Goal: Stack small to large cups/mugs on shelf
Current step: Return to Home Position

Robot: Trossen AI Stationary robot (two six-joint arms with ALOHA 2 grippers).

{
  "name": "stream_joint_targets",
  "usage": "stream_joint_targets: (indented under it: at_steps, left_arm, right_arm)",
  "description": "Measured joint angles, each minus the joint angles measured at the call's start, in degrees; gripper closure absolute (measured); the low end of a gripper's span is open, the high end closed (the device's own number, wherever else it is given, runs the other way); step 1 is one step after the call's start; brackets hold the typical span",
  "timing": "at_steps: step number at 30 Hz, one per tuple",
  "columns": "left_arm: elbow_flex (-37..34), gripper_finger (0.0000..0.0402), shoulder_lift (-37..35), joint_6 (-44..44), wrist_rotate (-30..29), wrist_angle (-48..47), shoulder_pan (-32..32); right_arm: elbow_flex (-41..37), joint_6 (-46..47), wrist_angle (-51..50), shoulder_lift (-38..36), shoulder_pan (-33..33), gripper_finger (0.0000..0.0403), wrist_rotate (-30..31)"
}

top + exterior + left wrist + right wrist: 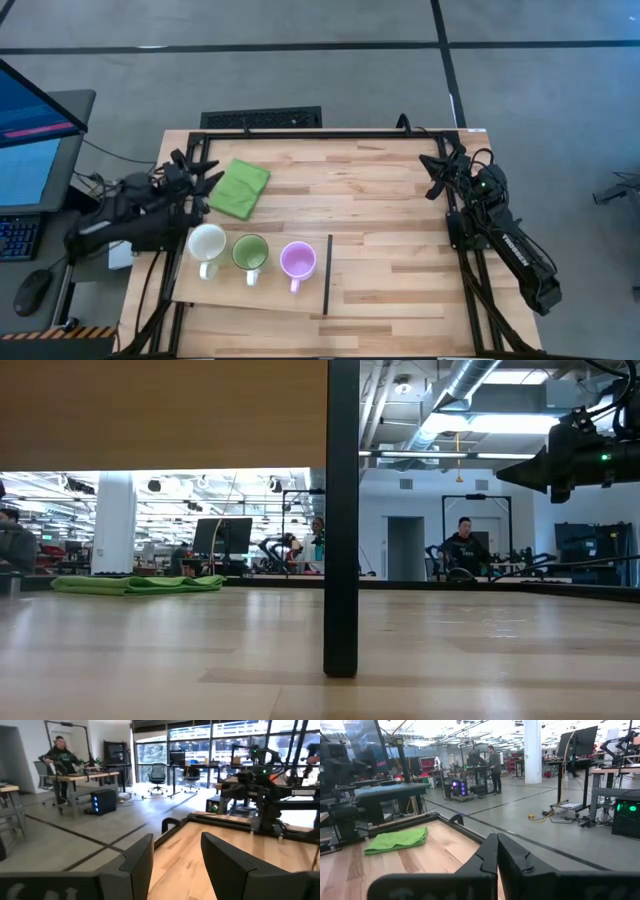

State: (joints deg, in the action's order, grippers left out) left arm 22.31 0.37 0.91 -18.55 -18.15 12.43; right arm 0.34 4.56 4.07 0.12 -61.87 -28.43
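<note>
Three mugs stand upright, side by side, on the pale shelf board (200,291) at the table's near left: a white mug (207,243), a green mug (249,252) and a light purple mug (297,260). The board's dark strip (328,274) runs along its right edge and shows in the low view (341,520). My left gripper (207,166) is open above the table's far left, beside the folded green cloth (239,187). My right gripper (436,168) is shut above the table's far right. Both are empty.
The green cloth lies flat at the far left and shows in the right wrist view (396,840) and low view (138,584). A monitor and keyboard (25,160) stand left of the table. The tabletop's middle and right (390,250) are bare wood. People sit at desks far behind.
</note>
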Motion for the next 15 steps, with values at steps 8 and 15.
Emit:
stream_joint_targets:
  at_steps: [8,15]
  left_arm:
    - [-3.73,0.0244,1.02,-2.37,13.49,3.68,16.02]
    - [-12.98,0.0243,1.20,-5.88,22.03,17.88,20.45]
  right_arm:
    - [0.00,-0.01,0.01,0.00,-0.01,0.0371,0.01]
    - [0.00,-0.01,0.01,0.00,-0.02,0.0374,-0.01]
